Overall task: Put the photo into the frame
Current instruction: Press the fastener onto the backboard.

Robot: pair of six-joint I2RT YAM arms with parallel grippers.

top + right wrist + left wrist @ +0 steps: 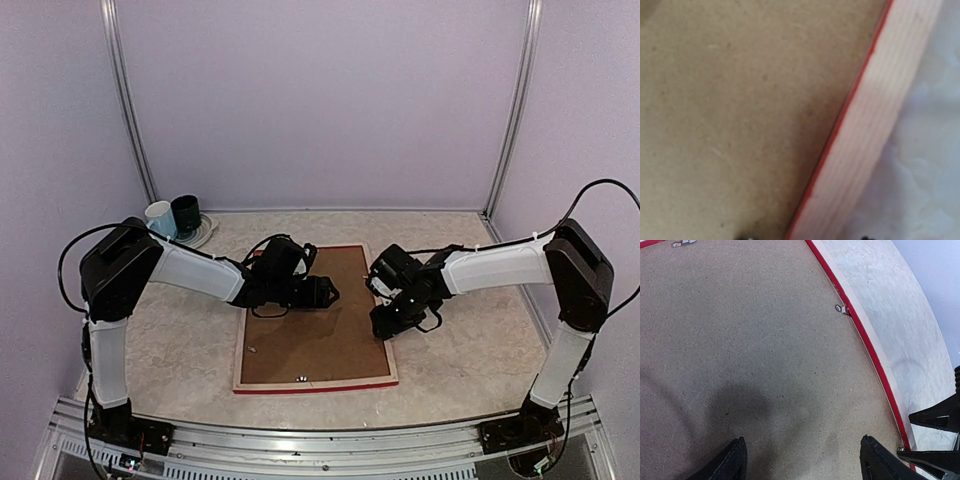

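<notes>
The left gripper [802,440] hovers, jaws apart, over the brown backing board [765,340] seated in the face-down frame [315,386] on the worktop [180,350]. The right gripper [905,433], also apart, straddles the frame's right rail. The photo is out of sight, presumably beneath the board.

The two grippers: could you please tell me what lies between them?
Only a bare stretch of the brown backing board, set in the frame, lies between the left gripper and the right gripper, as the top external view shows.
</notes>
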